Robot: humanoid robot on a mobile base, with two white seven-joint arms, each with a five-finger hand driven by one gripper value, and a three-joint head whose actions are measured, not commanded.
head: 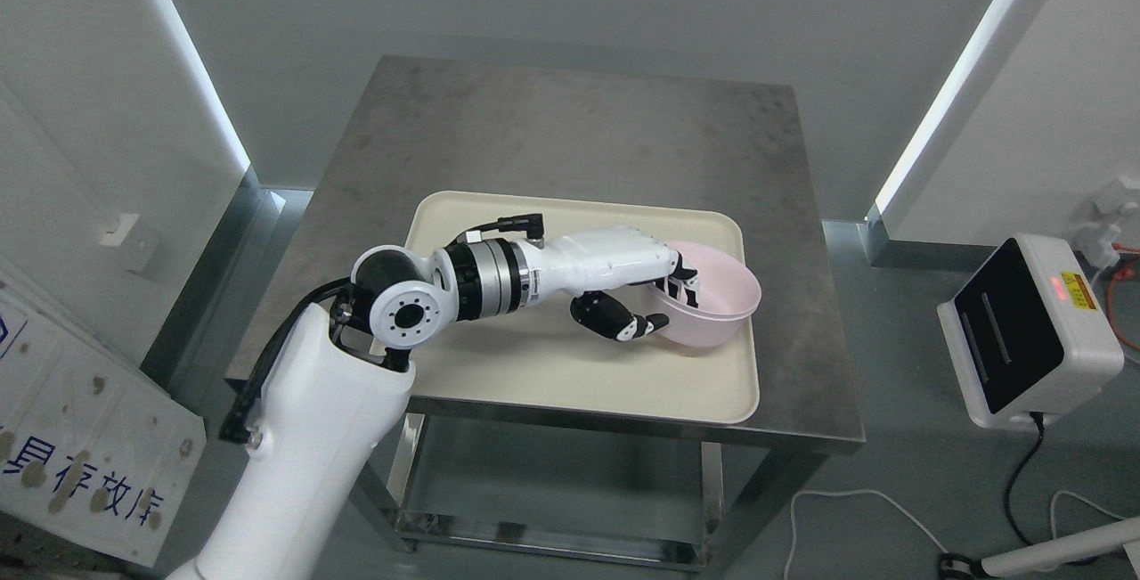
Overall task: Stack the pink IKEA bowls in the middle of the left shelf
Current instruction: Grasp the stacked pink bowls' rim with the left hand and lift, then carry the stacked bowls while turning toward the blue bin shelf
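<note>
the left hand point(655, 290) was clamped on the near rim of the pink bowl point(717, 299), which sat tilted at the right end of the tray point(499, 366). best to lift it level before swinging left.

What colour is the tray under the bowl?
Cream, plain, no pattern: the tray in the head view.

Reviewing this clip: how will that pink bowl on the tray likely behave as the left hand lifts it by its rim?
The pink bowl looks like smooth, thin rigid plastic, so probably light and stiff. The left hand pinches only the near rim, fingers inside and thumb outside, so it may swing or tilt. Its glossy surface could slip, and its rounded base might rock on the cream tray.
</note>
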